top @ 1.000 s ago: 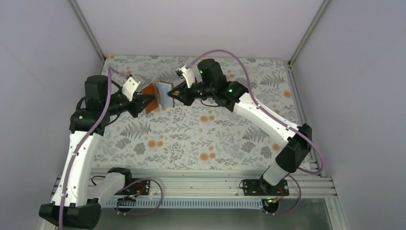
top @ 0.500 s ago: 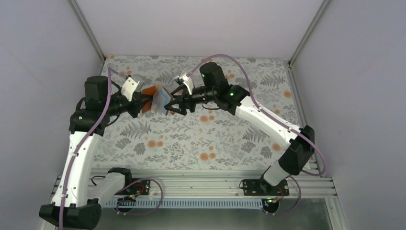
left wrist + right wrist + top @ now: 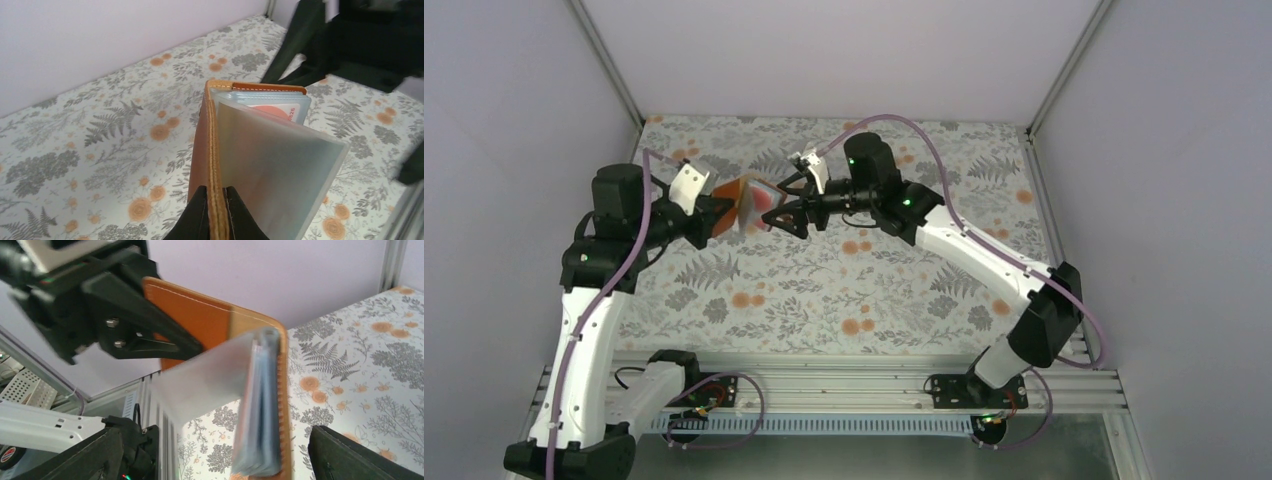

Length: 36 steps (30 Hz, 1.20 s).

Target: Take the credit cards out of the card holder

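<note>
Covering the worktop is a grey-fern, orange-flower cloth, boxed by pale walls. Above its far left, left fingers clench the open card holder; right fingers spread wide beside it.

Lighting is bright, even and diffuse from overhead, with pale walls as reflectors. On the table the arms cast only faint, soft-edged shadows. The top view is sharp, without glare. In the left wrist view the holder is sharp at its near edge, and the right arm is a dark, defocused mass. In the right wrist view a sleeve is smeared by motion blur, and the left claw is underexposed and slightly soft.
</note>
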### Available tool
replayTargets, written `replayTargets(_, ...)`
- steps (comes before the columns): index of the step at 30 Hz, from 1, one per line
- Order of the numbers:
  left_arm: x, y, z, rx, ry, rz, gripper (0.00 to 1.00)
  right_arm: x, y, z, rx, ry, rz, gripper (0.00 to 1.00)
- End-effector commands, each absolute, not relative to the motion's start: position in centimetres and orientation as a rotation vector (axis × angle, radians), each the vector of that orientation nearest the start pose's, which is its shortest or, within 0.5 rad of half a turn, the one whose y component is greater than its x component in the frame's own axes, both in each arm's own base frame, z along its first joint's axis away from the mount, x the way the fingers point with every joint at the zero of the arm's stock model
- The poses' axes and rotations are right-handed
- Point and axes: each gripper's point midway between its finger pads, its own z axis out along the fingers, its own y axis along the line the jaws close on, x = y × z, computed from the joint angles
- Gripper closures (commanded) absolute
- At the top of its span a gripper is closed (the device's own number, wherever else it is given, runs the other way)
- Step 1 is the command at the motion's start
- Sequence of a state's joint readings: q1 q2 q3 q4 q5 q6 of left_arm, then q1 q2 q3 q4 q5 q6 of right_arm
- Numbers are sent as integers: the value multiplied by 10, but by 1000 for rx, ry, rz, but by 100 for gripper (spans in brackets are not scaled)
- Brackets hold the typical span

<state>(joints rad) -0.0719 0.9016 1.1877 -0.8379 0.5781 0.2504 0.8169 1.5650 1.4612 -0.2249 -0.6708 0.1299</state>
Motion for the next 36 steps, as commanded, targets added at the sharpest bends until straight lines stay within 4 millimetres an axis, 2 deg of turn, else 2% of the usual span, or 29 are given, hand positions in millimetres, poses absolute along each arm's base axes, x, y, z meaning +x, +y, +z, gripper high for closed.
replayTargets(1, 237, -126, 362, 691, 1848, -597, 98, 251, 425, 344, -1096, 1692, 1243, 8)
replayTargets(3, 234, -128, 366, 695, 1837, -623, 98, 251, 427, 336, -1109, 1705, 1237, 19)
replayTargets(6, 228, -133, 368, 713, 1824, -664, 98, 247, 428, 330, -1139, 1701, 1254, 41)
replayTargets(11, 213, -145, 371, 773, 1783, -773, 98, 236, 428, 335, -1175, 1652, 1311, 69)
replayTargets(14, 209, -146, 373, 771, 1771, -800, 98, 234, 427, 338, -1187, 1646, 1315, 94)
replayTargets(18, 215, -136, 368, 739, 1790, -716, 97, 233, 417, 336, -1173, 1667, 1298, 96)
replayTargets(19, 217, -133, 365, 728, 1800, -691, 90, 233, 415, 336, -1168, 1672, 1299, 96)
replayTargets(22, 223, -121, 353, 689, 1838, -590, 59, 228, 411, 341, -1176, 1663, 1321, 96)
replayTargets(23, 226, -116, 349, 667, 1852, -548, 47, 230, 410, 342, -1158, 1680, 1308, 96)
replayTargets(24, 227, -111, 347, 648, 1859, -508, 39, 235, 408, 341, -1130, 1715, 1289, 96)
replayTargets(27, 225, -104, 352, 647, 1830, -438, 26, 248, 404, 336, -1042, 1827, 1258, 96)
replayTargets(29, 217, -107, 359, 682, 1781, -433, 18, 267, 401, 326, -888, 1970, 1201, 96)
replayTargets(31, 209, -111, 358, 720, 1739, -439, 2, 286, 398, 312, -719, 2121, 1114, 96)
replayTargets(32, 204, -112, 357, 735, 1712, -436, 0, 289, 403, 314, -688, 2128, 1094, 96)
replayTargets(34, 206, -108, 347, 695, 1705, -411, 0, 291, 410, 314, -636, 2131, 1047, 96)
replayTargets(36, 212, -103, 334, 666, 1697, -372, 0, 299, 419, 300, -604, 2166, 981, 96)
